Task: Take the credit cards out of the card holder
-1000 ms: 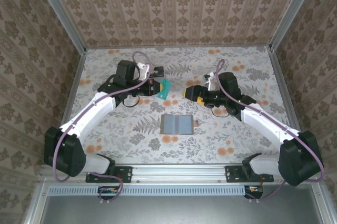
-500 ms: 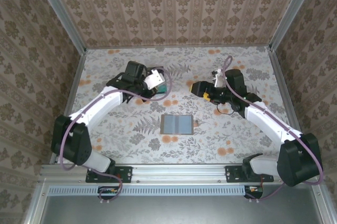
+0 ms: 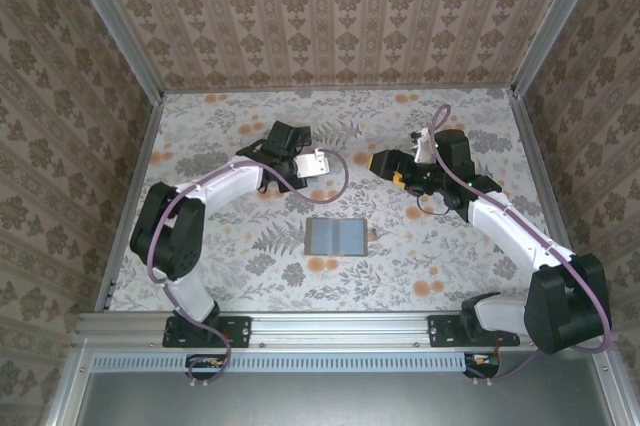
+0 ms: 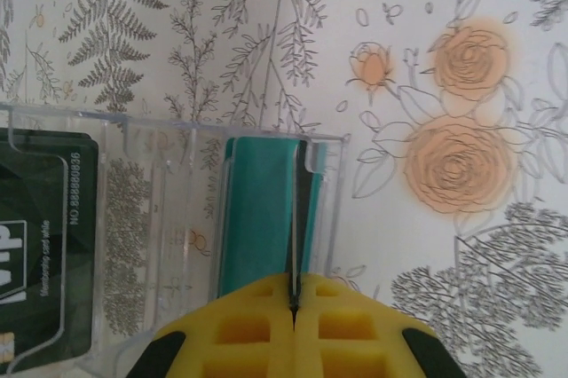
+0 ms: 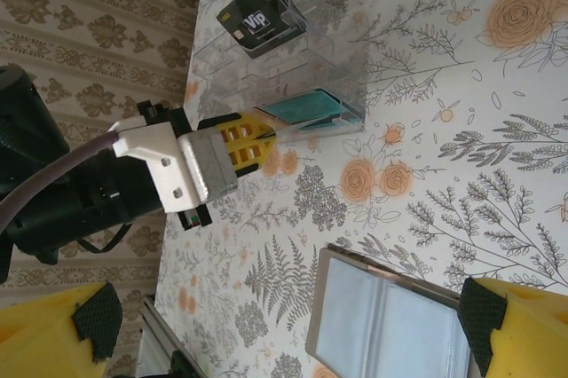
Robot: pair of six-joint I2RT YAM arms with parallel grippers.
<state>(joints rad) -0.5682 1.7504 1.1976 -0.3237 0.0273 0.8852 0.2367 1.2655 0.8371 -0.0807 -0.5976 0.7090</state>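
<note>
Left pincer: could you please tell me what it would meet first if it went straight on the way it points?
Shut on the teal card, the left pincer points into the clear tray. It would probably meet the tray's slot walls first, though depth is hard to judge.

Bright, even, soft light; nearest parts blurred.
Falls diffusely from above onto the table (image 3: 250,266), leaving only faint, soft-edged shadows beneath the arms and no harsh glare. Reads crisp on the floral print and the thin edge of the teal credit card (image 4: 257,218) in the left wrist view, yet goes soft on the left hand (image 4: 293,305) close to the lens; pale reflections along the clear tray (image 4: 177,125) walls. Blurs likewise on the right hand (image 5: 297,334), at its yellow fingertips (image 5: 524,334) in the bottom corners.
</note>
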